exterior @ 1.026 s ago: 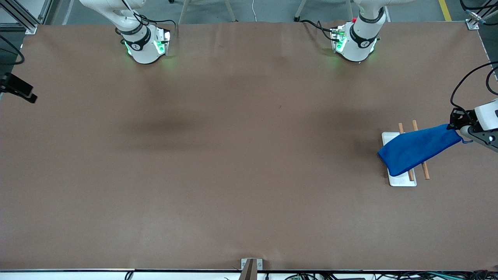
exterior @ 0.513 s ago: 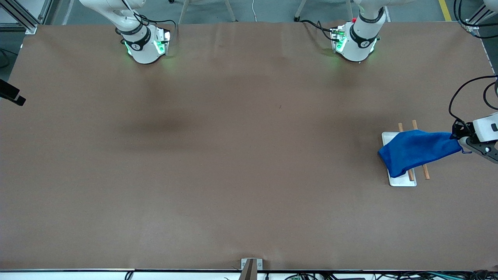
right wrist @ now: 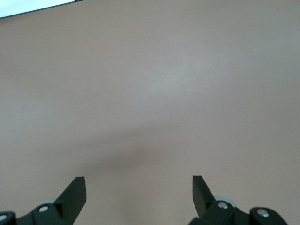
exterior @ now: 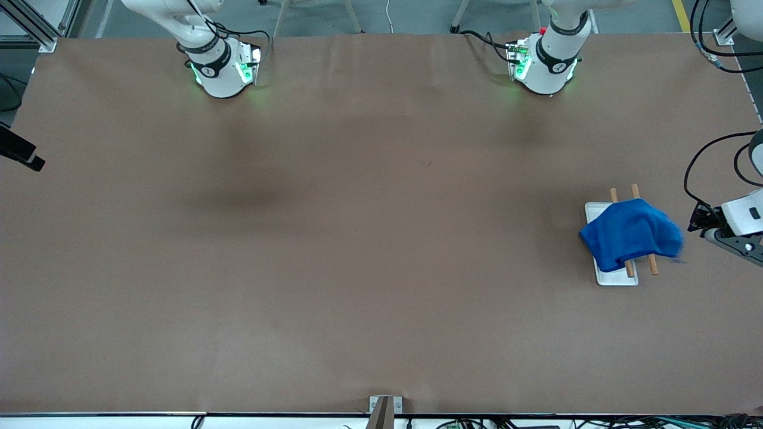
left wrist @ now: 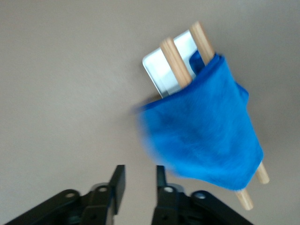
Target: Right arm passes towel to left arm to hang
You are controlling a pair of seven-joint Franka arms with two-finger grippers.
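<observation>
The broad brown paper-covered desk (exterior: pixel 334 250) carries only one group of things, at the left arm's end. There the small bright blue microfibre towel (exterior: pixel 630 233) lies draped in a rumpled heap over two thin wooden rods (exterior: pixel 653 264), which stand on a flat white rectangular base (exterior: pixel 617 278). The cloth looks plush and folded on itself, with one edge blurred on the side toward the left end effector (exterior: pixel 698 224); the loop at its corner cannot be made out.

The front view shows the rack and towel from above, with the left end effector just beside them at the desk's edge and apart from the cloth. The right end effector (right wrist: pixel 139 192) appears partly cut off at the far left edge of that view.

The left wrist view shows what the high camera cannot: the towel (left wrist: pixel 206 129) hangs as a pouch across both rods (left wrist: pixel 177 63), whose upper ends rise clear of the cloth above the white base (left wrist: pixel 161 70), and both rod tips poke out below the fold. It also shows the left end effector (left wrist: pixel 140 183) released, its two black fingers (left wrist: pixel 118 185) parted by a narrow gap with nothing between them.

The right wrist view shows only bare brown desk (right wrist: pixel 154 93) beneath the right end effector, whose fingers (right wrist: pixel 75 192) stand spread wide and empty; that arm waits.
</observation>
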